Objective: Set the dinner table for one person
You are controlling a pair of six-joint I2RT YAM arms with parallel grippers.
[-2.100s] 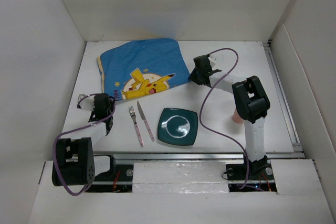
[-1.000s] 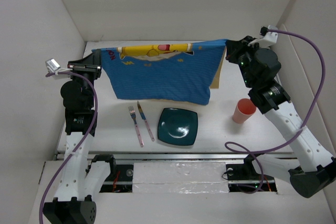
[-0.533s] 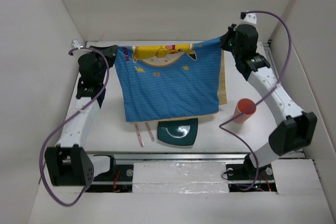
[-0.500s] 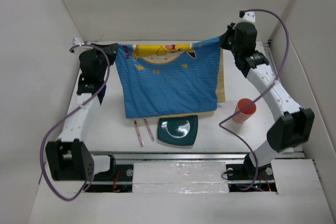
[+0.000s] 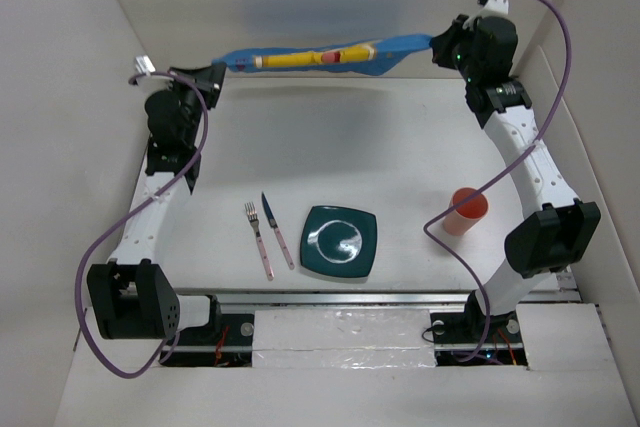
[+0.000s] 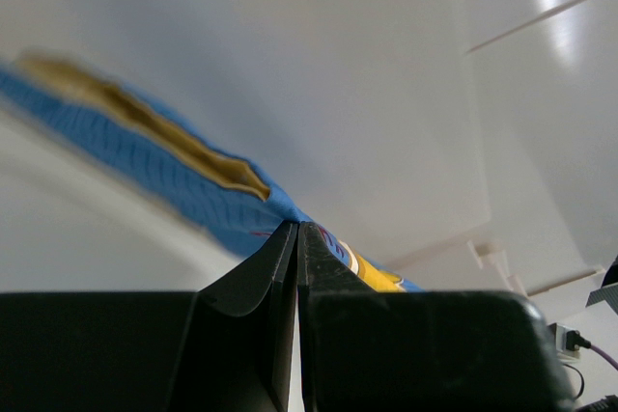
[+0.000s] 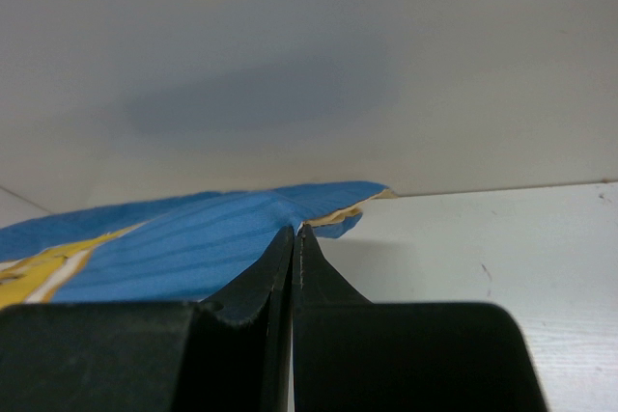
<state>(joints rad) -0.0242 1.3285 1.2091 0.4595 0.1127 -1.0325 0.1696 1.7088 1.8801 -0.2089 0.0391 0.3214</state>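
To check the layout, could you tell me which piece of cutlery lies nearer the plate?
The knife, right of the fork, beside the green plate.

A plain white dinner table (image 5: pixel 400 147) carries a fork (image 5: pixel 258 237) and knife (image 5: pixel 278 231) lying side by side, a dark teal square plate (image 5: pixel 339 241) just to their right, and an orange cup (image 5: pixel 466 210) standing farther right.

Bright even light, left-wrist blur

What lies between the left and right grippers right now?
The blue placemat, stretched in the air from left gripper to right gripper; the top view shows it.
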